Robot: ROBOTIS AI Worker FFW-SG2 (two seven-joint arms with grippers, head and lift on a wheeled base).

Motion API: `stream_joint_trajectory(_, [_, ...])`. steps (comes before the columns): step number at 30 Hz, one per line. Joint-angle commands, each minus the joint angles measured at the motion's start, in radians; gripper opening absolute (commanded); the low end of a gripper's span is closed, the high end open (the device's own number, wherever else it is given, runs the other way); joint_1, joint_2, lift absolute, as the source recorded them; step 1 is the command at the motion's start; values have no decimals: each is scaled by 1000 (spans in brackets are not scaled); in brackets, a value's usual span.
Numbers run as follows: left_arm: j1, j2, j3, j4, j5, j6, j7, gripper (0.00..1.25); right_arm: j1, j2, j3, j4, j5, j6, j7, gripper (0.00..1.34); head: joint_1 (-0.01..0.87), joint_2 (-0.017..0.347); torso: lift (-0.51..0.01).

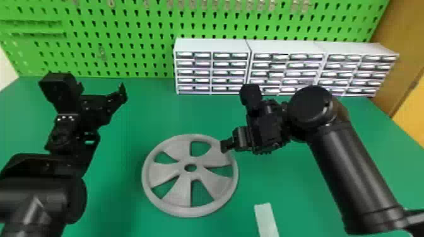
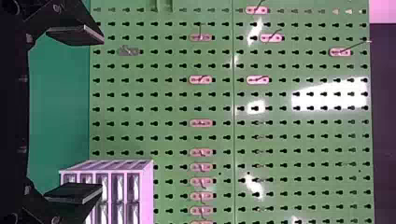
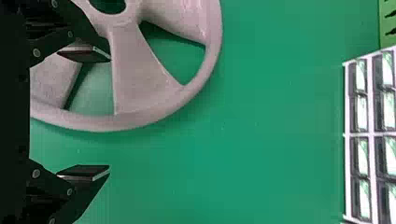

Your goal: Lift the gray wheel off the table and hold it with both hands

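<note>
"Where's the wheel [image 1: 177,201]?"

"Flat on the green table [image 1: 126,201], just below the middle of the head view."

"And the left claw [image 1: 101,88]?"

"Upper left of that frame, raised well apart from the wheel. In its wrist view the two flat fingers stand wide open, with nothing held between them."

"What about the right claw [image 1: 229,146]?"

"Right of centre, by the wheel's upper right edge. It's wide open too, and empty. Its wrist view has one finger [image 3: 86,56] over the wheel and the other [image 3: 86,171] out past the rim, over the table."

"Is that first finger touching?"

"I can't tell."

"What else is around?"

"A pale strip [image 1: 266,217] on the table at lower right, past the wheel. Three drawer units [image 1: 211,71] in a row run from the upper middle to the upper right, with a green pegboard [image 1: 135,41] standing behind them across the top."
</note>
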Motion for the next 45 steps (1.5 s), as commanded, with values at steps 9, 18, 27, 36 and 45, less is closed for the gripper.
stream_joint_trajectory(9, [-2,10,-9,-4,7,1,5,1080,-11,7,39,43,-15,-3,0,914,711,15,-98])
stream_joint_trajectory(18, [-5,13,-7,-8,7,1,7,1080,-9,6,39,57,-15,-3,0,911,711,15,-98])
stream_joint_trajectory(27, [-10,13,-12,-8,7,1,8,1080,-11,7,58,63,15,-25,0,913,711,15,-98])
stream_joint_trajectory(36, [-15,13,-15,-8,7,1,8,1080,-14,21,64,103,33,-64,0,911,711,15,-98])
stream_joint_trajectory(45, [-16,15,-15,-8,7,1,10,1080,-21,24,96,167,44,-101,0,911,711,15,-98])
